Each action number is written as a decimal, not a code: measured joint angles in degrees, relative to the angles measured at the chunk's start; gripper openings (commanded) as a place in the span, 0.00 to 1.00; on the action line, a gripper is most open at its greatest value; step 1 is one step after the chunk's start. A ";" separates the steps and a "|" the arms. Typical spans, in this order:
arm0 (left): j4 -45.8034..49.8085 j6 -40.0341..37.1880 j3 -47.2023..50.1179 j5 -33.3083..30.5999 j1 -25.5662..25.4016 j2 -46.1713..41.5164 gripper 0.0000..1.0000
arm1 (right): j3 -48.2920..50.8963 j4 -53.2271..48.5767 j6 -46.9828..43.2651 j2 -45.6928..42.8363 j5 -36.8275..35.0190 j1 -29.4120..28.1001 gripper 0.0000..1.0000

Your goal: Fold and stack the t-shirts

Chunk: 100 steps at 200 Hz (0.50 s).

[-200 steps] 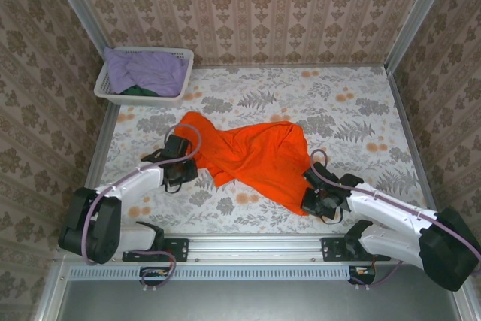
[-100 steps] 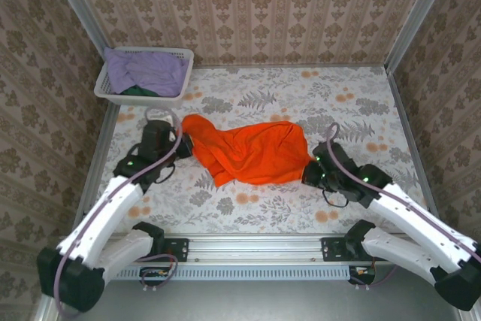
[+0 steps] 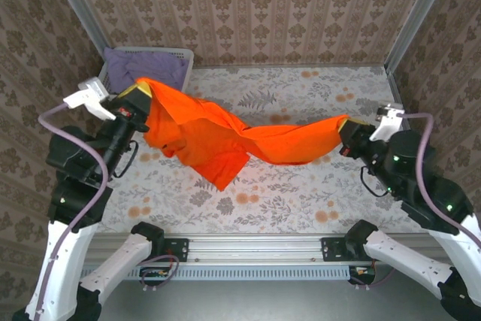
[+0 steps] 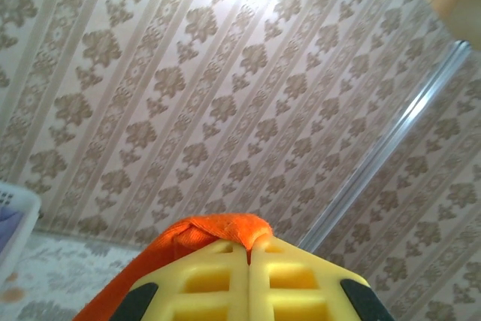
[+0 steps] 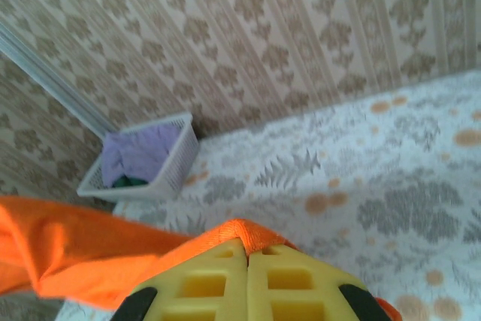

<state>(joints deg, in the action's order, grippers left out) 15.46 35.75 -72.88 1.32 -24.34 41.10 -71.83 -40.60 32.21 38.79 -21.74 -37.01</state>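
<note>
The orange t-shirt [image 3: 225, 137] is held stretched between both claws, above the patterned table [image 3: 323, 193]. The left gripper [image 3: 137, 94] is clamped fully closed on one end (a fold of cloth is seen pinched at the yellow fingertips [image 4: 218, 268]). The right gripper [image 3: 347, 130] is likewise closed on the other end. The cloth is bright and creased, sagging midway, with a loose part hanging low. A lavender t-shirt [image 3: 150, 67] is noted in the white basket [image 3: 183, 58] at the far left corner.
</note>
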 measured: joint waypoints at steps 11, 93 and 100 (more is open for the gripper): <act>-0.68 0.02 -1.97 0.66 0.00 1.03 0.00 | -1.62 0.70 -1.27 0.00 -0.72 0.00 0.00; -7.26 4.17 -7.56 6.19 -0.02 8.39 0.00 | -3.50 5.95 -6.40 0.24 -2.99 0.00 0.00; -7.93 4.66 -7.52 6.64 -0.02 8.90 0.00 | -2.75 6.67 -6.56 0.15 -3.17 0.00 0.00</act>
<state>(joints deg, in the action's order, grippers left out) 7.53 40.40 -80.40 7.97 -24.36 50.00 -74.59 -33.93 25.65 38.94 -24.91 -37.01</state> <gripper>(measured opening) 0.042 0.067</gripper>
